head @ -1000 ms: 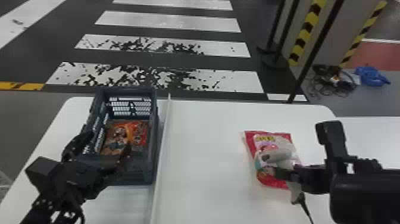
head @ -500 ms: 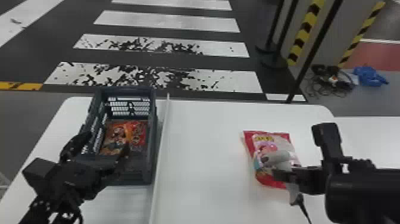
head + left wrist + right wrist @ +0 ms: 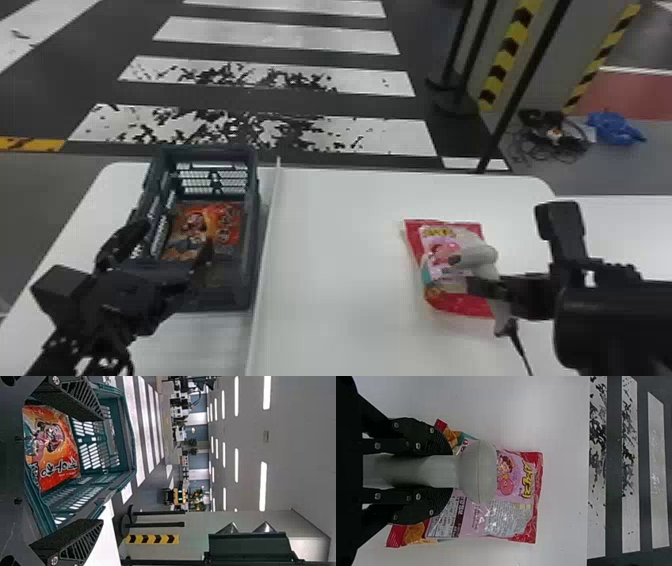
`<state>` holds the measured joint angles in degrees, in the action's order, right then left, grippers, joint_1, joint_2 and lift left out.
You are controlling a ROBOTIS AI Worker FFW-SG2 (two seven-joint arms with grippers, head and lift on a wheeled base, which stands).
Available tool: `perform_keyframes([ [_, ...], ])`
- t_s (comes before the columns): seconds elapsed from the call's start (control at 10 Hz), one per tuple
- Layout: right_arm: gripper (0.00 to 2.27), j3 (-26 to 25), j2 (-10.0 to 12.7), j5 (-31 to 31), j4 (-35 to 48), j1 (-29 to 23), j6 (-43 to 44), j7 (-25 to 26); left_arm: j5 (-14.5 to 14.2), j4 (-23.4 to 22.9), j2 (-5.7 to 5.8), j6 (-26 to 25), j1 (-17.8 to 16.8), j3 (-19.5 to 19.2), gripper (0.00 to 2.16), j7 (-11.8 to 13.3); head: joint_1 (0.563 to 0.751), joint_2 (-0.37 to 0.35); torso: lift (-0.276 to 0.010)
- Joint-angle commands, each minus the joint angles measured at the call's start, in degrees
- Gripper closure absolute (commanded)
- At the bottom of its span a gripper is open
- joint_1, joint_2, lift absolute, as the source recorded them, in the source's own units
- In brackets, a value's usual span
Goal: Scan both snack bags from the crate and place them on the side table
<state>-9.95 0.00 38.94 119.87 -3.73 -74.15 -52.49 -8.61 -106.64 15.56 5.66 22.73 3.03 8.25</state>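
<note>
My right gripper (image 3: pixel 451 473) has its black fingers closed around the grey hand scanner (image 3: pixel 478 473). I hold the scanner with its round head over the pink and red snack bag (image 3: pixel 510 520), I think so it can look down and find the code. That bag lies flat on the white table (image 3: pixel 340 260), out of the crate (image 3: pixel 253 240). A lot of small print faces up, which should help, but I can't tell where the code is. The bag is soft and shiny, so a fold could hide the code, and a bump could make it slide.

My left gripper (image 3: pixel 175 237) is at the near end of the crate, with its fingers wide apart and nothing between them. The orange snack bag (image 3: pixel 51 447) is down inside the crate, so I guess this hand is ready for that one. The crate's walls could get in its way.

I think I'm on the scan of the pink and red bag. Next it should go to the side table, maybe the other white table (image 3: pixel 615 225) on my right.
</note>
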Motion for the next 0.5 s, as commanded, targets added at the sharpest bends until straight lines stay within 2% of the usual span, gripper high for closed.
perform_keyframes([
  [0.0, 2.16, -3.67, 0.05, -1.23, -0.07, 0.22, 3.88, 0.64, -0.09, 0.02, 0.0, 0.0, 0.03, -0.04, 0.08, -0.07, 0.695, -0.109, -0.098],
  [0.2, 2.16, -10.96, 0.05, -3.78, -0.16, 1.89, 3.88, 0.64, 0.0, 0.29, 0.0, 0.0, -0.32, 0.31, 0.08, 0.02, 0.695, -0.152, -0.098],
  [0.4, 2.16, -17.38, 0.05, -5.54, -1.48, 2.59, 8.97, 2.49, -0.09, 0.55, 0.17, 0.0, 0.03, 0.31, 0.08, 0.02, 0.695, -0.201, -0.098],
])
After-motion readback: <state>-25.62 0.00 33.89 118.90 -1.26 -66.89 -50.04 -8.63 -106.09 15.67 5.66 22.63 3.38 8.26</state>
